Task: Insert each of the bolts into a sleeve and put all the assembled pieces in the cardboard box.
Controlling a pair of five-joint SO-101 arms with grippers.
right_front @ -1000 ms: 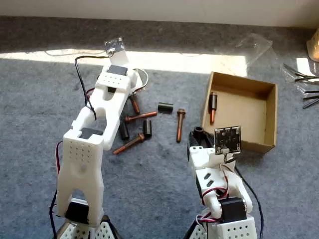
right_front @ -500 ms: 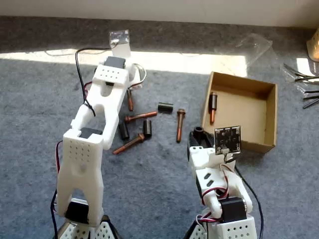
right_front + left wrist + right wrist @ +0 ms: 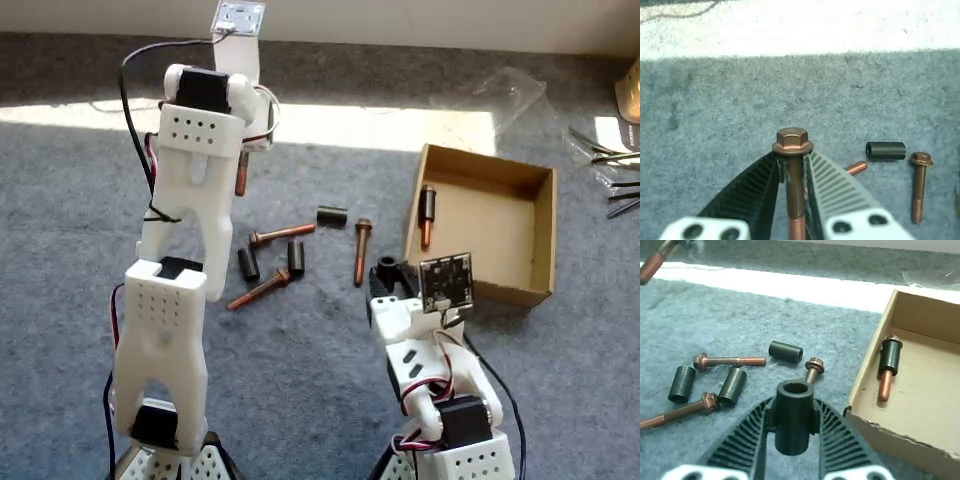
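One clear bag (image 3: 510, 88), perhaps, beyond box (image 3: 490, 232)

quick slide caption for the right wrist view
Right gripper holds a black sleeve near the cardboard box, where one assembled bolt lies.

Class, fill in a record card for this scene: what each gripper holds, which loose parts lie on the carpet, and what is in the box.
Left gripper: shut on a bolt, held above the carpet
Right gripper: shut on a sleeve, beside the box
Loose bolts: three, lying on the carpet
Loose sleeves: three, lying among the bolts
Box: holds one assembled piece
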